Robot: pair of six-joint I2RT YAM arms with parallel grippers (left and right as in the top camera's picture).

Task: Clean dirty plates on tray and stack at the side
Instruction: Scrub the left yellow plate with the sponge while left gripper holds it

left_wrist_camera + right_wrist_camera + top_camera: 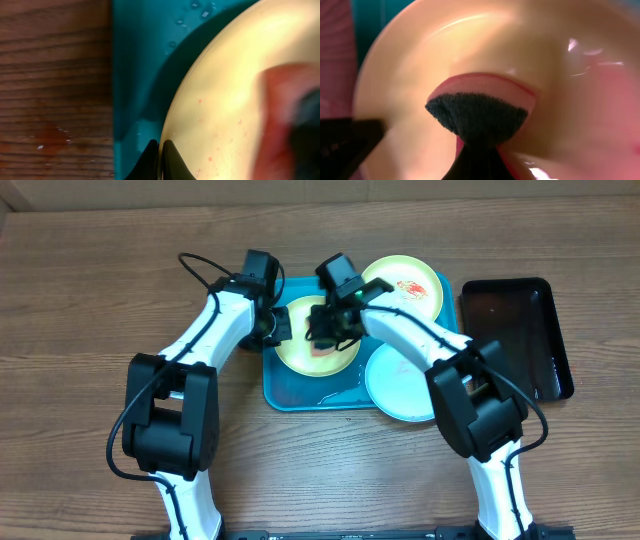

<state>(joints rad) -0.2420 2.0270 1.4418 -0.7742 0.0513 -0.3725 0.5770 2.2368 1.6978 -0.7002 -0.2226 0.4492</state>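
— Where's the green-rimmed plate [295,352]?
— On the left half of the tray [285,392], on the bench [100,280] — left claw [160,147] clenched on its rim, right claw [330,332] grasping a sponge [477,112] pressed to its centre.
— The others?
— Sauce-smeared plate [402,285] at the tray's far right; pale plate [400,385] overhanging the near-right rim.

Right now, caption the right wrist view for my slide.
Right fingers pinch a pink sponge, dark scrub face up, on the cream plate.

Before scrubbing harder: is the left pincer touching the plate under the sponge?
Touching. Left wrist view: the left pincer grips the plate by its rim.
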